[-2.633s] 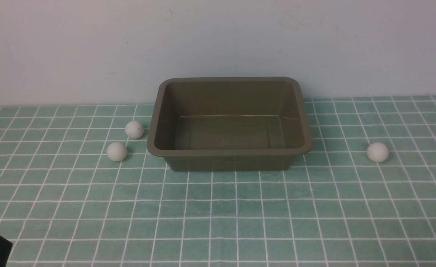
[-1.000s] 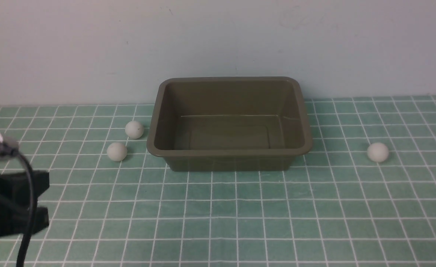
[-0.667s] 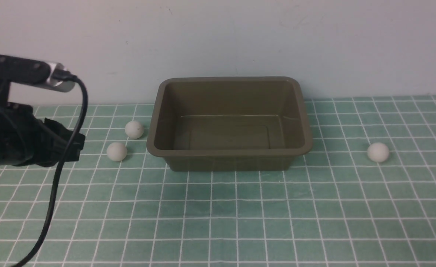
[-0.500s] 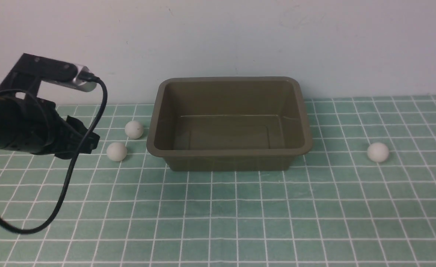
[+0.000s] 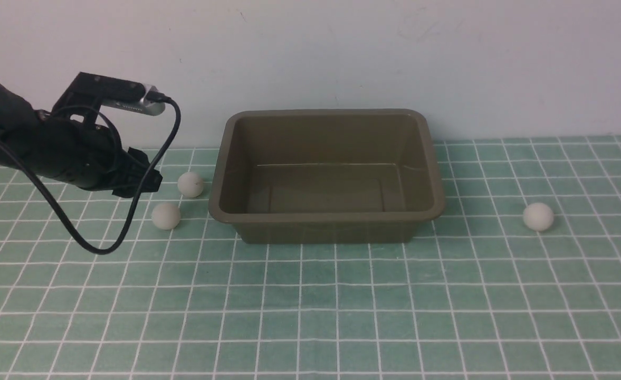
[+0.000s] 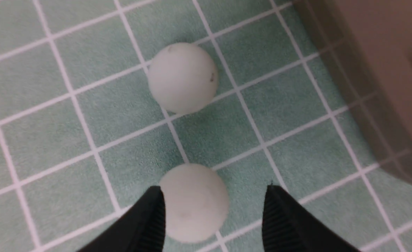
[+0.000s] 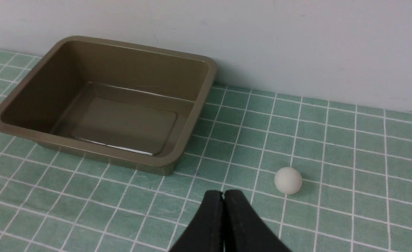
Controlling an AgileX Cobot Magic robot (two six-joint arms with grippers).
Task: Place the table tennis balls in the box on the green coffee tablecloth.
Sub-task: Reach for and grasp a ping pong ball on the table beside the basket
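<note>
Left arm (image 5: pixel 62 153) newly above checked tablecloth (image 5: pixel 310 295), jaws apart; right jaws together; pale wall (image 5: pixel 310 53).

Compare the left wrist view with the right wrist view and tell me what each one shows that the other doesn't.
Left wrist only: one ball seen between the open left gripper's fingers. Right wrist only: the shut right gripper, the lone third ball and the empty inside of the box. Both: part of the box and the green tablecloth.
</note>
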